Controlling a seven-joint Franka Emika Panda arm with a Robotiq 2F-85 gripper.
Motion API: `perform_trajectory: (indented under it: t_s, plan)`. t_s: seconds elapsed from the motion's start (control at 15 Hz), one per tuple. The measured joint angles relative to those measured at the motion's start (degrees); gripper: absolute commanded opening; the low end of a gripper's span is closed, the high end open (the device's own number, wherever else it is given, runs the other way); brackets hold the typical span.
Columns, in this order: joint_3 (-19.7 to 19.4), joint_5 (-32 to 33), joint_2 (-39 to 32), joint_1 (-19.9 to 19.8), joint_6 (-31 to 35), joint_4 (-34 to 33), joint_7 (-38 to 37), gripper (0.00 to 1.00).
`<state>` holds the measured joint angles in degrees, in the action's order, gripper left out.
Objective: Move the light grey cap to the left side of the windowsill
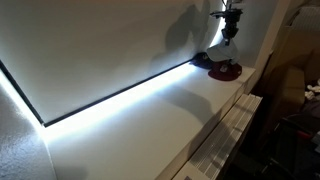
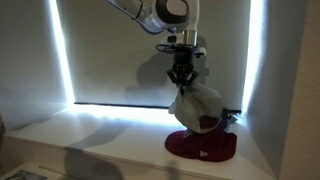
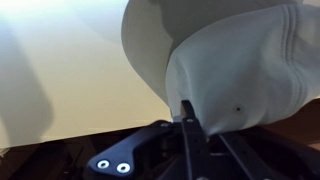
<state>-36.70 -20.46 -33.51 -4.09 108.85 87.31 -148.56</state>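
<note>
Gripper is clamped on the light grey cap, which hangs just over the dark red cap. That red cap lies on the white surface.

3 caps: 1 light grey cap, 1 dark red cap and 1 dark blue cap. 1 robot arm with 1 hand. 1 white worktop. 1 ribbed white panel. 3 bright light strips show in an exterior view.

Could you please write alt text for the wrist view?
The gripper is shut on the light grey cap, which fills the upper right of the frame. Behind it lies the pale windowsill, crossed by soft shadows.
</note>
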Motion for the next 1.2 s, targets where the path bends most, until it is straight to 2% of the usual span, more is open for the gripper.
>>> perform_trajectory:
  t_s: [0.13, 0.27, 0.73, 1.07, 1.2]
  plan:
    - [0.82, 5.00, 0.56, 2.19, 2.38, 1.12, -0.88, 0.01]
    - [-3.07, 8.75, 0.74, 8.54, 5.36, 4.19, -0.73, 0.01]
    - [-22.12, 21.90, 1.38, 39.26, 20.36, 24.77, -0.72, 0.01]
    - [-36.54, 24.44, 1.24, 61.33, 27.56, 37.59, -0.71, 0.01]
    - [-40.44, 23.93, 1.22, 68.02, 28.59, 40.33, -0.72, 0.01]
